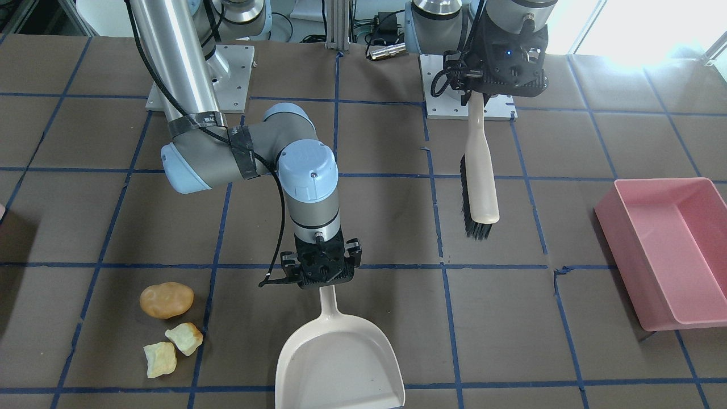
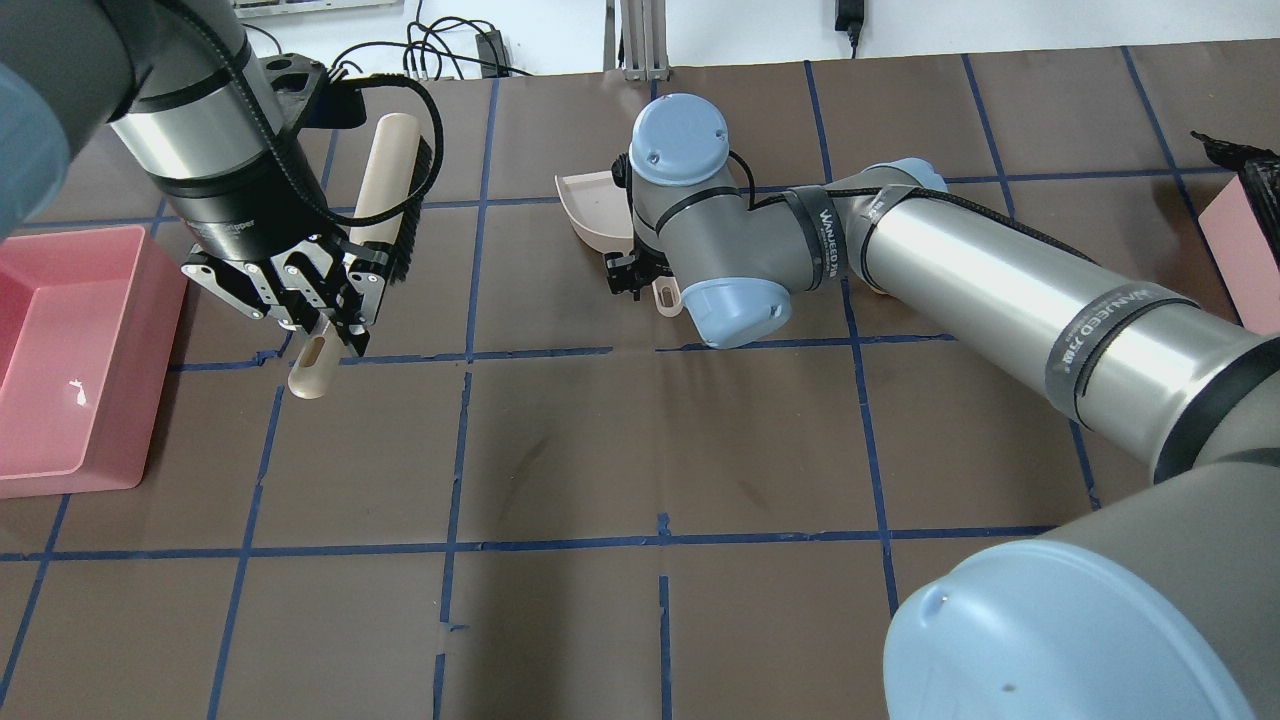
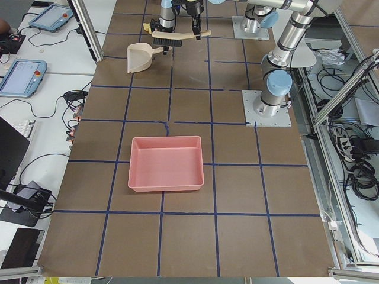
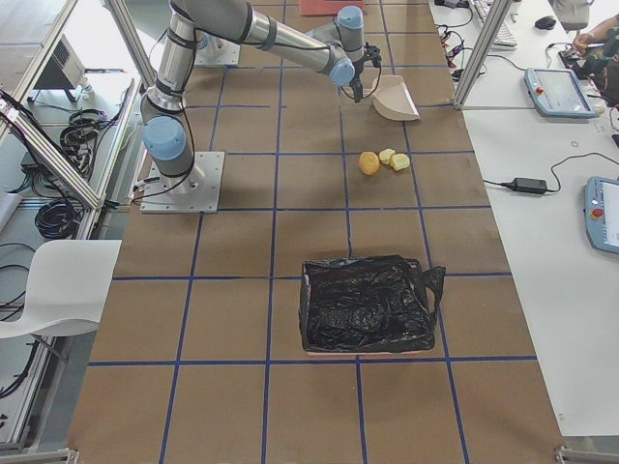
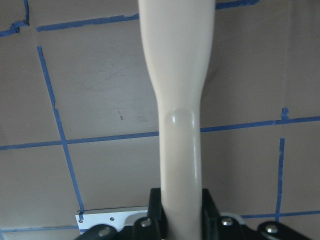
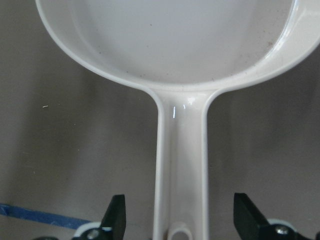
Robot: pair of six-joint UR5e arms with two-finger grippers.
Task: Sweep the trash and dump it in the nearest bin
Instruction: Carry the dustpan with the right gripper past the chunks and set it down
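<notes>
Trash (image 1: pixel 170 324) lies in a tight cluster on the brown table (image 1: pixel 386 227), on the robot's right side: a tan potato-shaped lump (image 1: pixel 166 299) with two pale yellow-green chunks (image 1: pixel 184 338) (image 1: pixel 159 359) just beside it. A cream dustpan (image 1: pixel 341 363) rests on the table near the cluster but apart from it, with nothing in its pan except a few dark specks. The right jaws stand wide open on either side of the dustpan's handle (image 6: pixel 181 165), and both fingers are clear of it. The left jaws are closed tight on the handle of a cream brush (image 1: pixel 480 187) with black bristles, which is held off the table over the robot's left half. A pink tray (image 1: pixel 661 250) sits further out on that side. The bin (image 4: pixel 368 304), lined with a black bag, stands beyond the trash towards the table's right end.
</notes>
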